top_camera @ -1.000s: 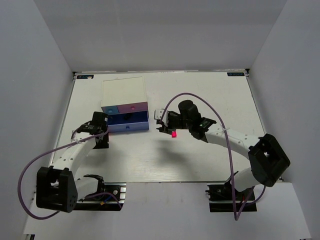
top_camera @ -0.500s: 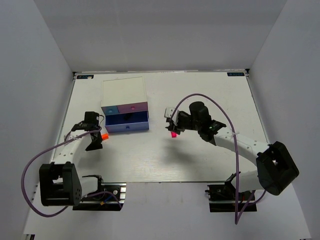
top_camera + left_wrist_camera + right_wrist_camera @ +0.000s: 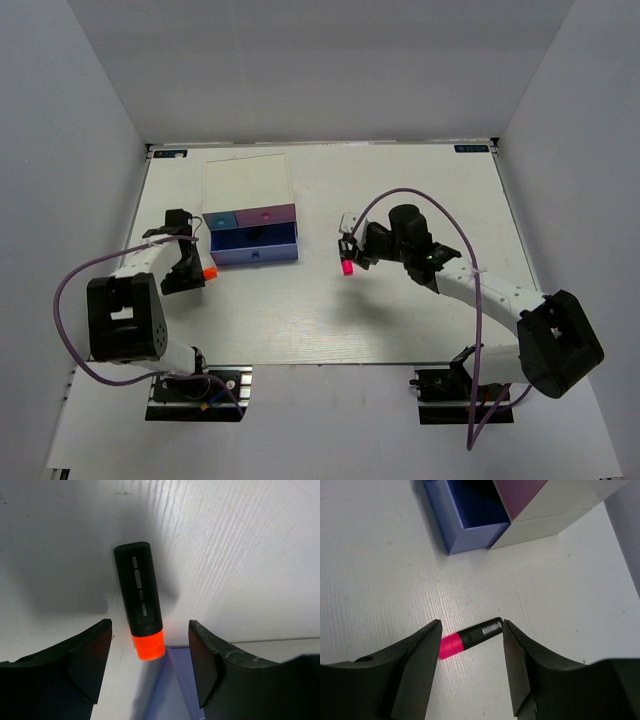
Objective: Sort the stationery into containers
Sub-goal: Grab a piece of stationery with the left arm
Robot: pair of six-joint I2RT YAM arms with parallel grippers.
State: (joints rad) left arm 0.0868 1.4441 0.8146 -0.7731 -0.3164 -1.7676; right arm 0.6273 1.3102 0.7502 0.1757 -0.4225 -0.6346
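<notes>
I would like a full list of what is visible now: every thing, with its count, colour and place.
table: 1, white, under everything
box: 1, white top, far left
light blue drawer: 1, shut, upper left of box front
pink drawer: 1, shut, upper right
purple drawer: 1, pulled out, below them
orange highlighter: 1, black, orange cap, lying left of purple drawer
pink highlighter: 1, black, pink cap, lying right of box
cables: 2, purple, one each side
left tool: 1, black, open, over orange highlighter
right tool: 1, black, open, over pink highlighter
</notes>
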